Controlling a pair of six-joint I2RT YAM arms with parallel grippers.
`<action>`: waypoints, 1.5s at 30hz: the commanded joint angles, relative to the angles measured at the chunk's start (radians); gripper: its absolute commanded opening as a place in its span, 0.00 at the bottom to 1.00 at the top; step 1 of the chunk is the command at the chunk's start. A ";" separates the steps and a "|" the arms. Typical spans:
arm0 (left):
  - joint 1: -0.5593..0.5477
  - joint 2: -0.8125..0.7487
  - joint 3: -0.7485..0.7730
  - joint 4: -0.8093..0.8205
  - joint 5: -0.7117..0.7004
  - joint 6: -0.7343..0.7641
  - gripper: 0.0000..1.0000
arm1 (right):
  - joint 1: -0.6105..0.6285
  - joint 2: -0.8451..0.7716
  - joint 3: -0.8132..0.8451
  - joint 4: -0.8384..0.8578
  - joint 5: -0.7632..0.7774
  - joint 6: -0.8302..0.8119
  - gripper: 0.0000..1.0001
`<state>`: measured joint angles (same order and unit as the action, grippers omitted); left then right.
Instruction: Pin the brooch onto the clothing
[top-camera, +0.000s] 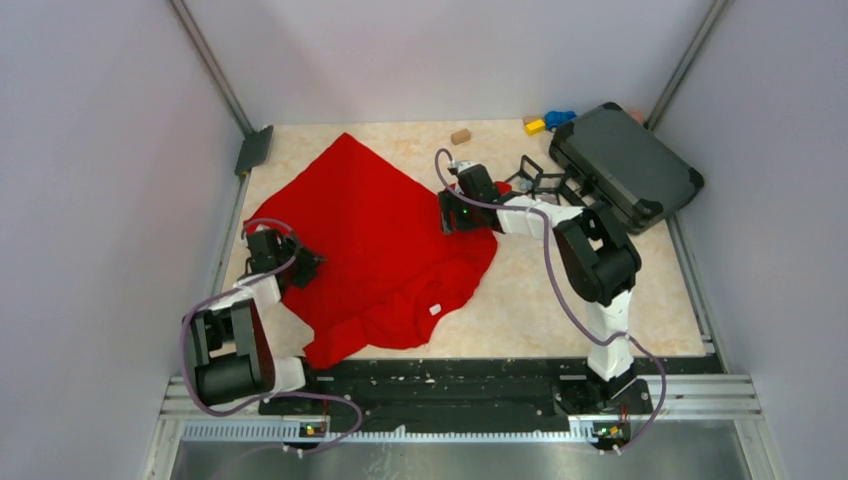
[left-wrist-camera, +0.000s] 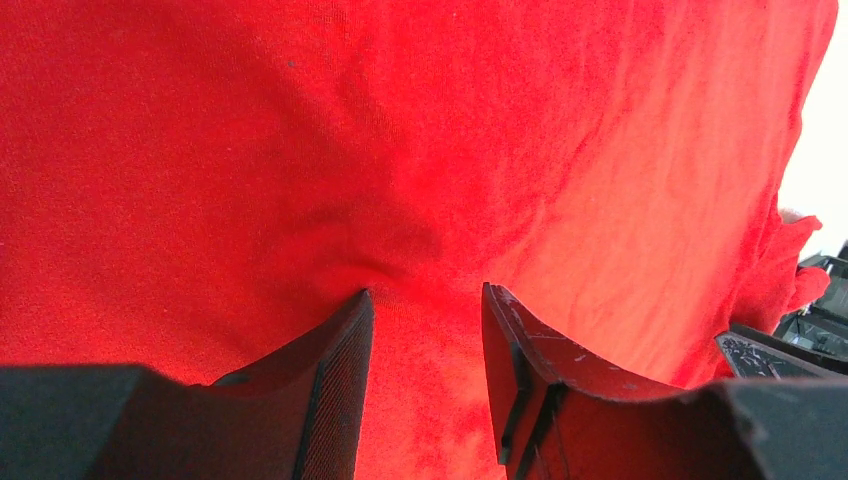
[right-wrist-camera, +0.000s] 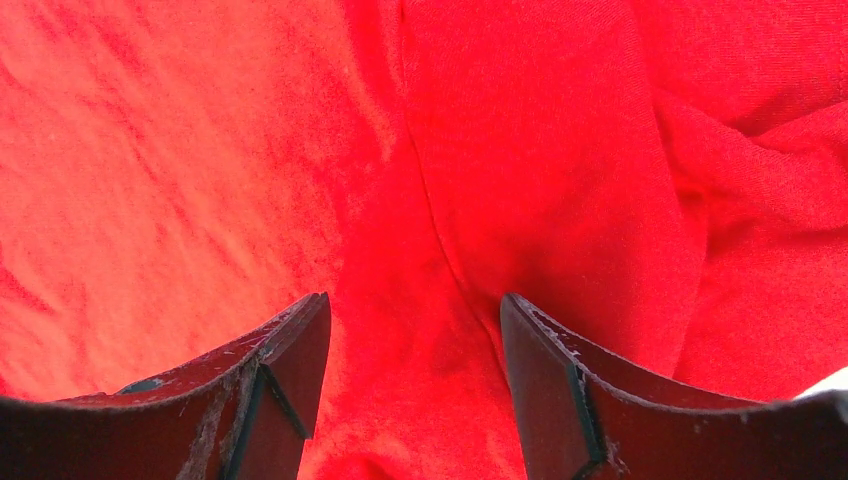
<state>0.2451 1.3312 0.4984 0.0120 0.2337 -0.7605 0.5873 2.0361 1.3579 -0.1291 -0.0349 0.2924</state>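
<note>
The red clothing (top-camera: 375, 235) lay crumpled across the middle of the table (top-camera: 520, 310). The left tool (left-wrist-camera: 425, 300) stood spread at its left edge, cloth lying between the fingers. The right tool (right-wrist-camera: 415, 310) stood spread over a fold at its right edge.

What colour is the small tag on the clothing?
White. The tag on the red clothing shows best in the top external view.

I count one red garment (top-camera: 380, 240), one dark case (top-camera: 625, 165), one tan block (top-camera: 460, 136), one yellow block (top-camera: 535, 127), one blue piece (top-camera: 561, 118), plus my left gripper (left-wrist-camera: 425, 300) and right gripper (right-wrist-camera: 415, 305).
</note>
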 joint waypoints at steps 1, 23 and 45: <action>0.023 -0.008 0.000 -0.052 0.018 0.045 0.49 | -0.018 0.024 0.032 -0.006 -0.019 0.012 0.65; -0.125 -0.297 0.606 -0.657 0.036 0.441 0.71 | -0.054 -0.202 0.219 -0.325 0.365 -0.226 0.64; -0.228 -0.489 0.365 -0.500 -0.209 0.566 0.71 | -0.170 0.164 0.514 -0.422 0.612 -0.426 0.45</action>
<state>0.0326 0.8589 0.8616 -0.5232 0.0471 -0.2131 0.4370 2.1830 1.8103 -0.5339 0.5602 -0.0967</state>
